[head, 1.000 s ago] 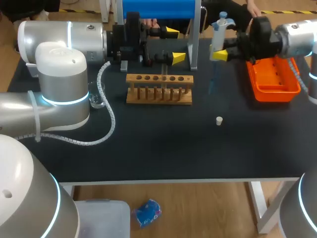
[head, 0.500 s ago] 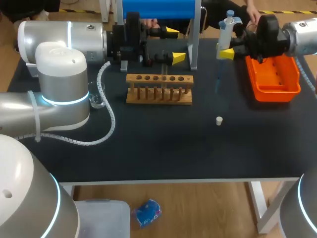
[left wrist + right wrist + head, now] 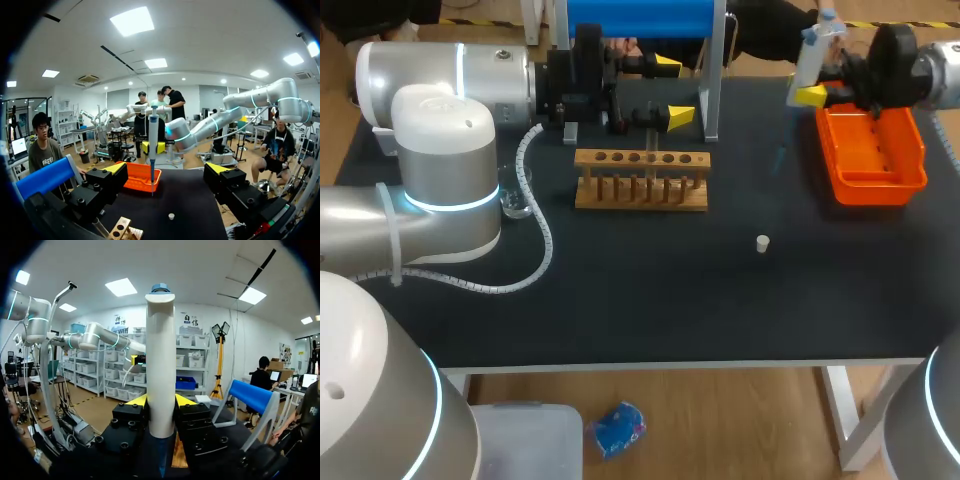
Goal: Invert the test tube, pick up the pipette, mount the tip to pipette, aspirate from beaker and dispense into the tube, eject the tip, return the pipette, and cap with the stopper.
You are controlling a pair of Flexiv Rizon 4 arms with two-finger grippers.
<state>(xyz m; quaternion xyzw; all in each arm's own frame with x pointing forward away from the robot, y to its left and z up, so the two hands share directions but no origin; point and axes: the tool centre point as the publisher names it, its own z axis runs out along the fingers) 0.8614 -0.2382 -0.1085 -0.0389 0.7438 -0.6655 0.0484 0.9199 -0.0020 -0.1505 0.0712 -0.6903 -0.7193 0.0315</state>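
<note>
Near the tabletop's (image 3: 640,300) far right corner, beside the orange bin (image 3: 870,185), the right claw (image 3: 812,95) clamps the upright pipette (image 3: 810,55) between both fingers; the left claw (image 3: 166,168), at the far edge, gapes empty.

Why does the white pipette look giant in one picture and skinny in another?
Right wrist view: the white plastic pipette with the blue cap sits right at the lens, clamped in the right gripper, so it looks giant. Left wrist view: it is far across the black table, so skinny. Head view: its thin tip looks faint and smeared.
</note>
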